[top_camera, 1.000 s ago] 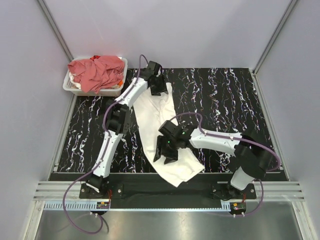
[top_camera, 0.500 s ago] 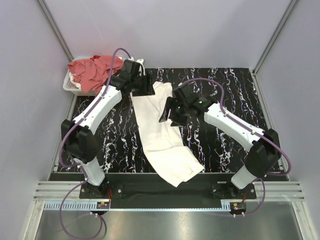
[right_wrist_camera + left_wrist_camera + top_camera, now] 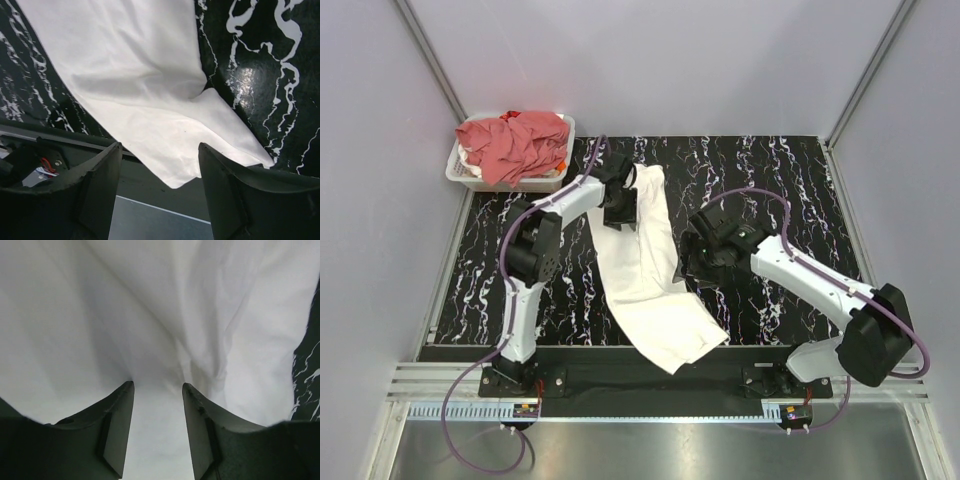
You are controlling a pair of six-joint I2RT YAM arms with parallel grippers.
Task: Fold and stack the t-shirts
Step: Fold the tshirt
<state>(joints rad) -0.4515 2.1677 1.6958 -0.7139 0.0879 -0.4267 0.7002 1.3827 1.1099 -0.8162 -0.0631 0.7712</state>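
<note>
One white shirt (image 3: pixel 645 270) lies in a long strip from 12 to 6 o'clock on the table (image 3: pixel 770 180), its near end over the edge. All the views show the jaws. The left gripper (image 3: pixel 157 385) is parted, tips on the cloth, and the right gripper (image 3: pixel 160 146) is wide open and empty. Red shirts (image 3: pixel 515 145) fill the basket (image 3: pixel 535 184) at 10 o'clock, their number unclear.

White t-shirt (image 3: pixel 645 255) lying rumpled in a long strip down the frame's centre, salmon-red t-shirts (image 3: pixel 515 145) sitting heaped at upper left.
</note>
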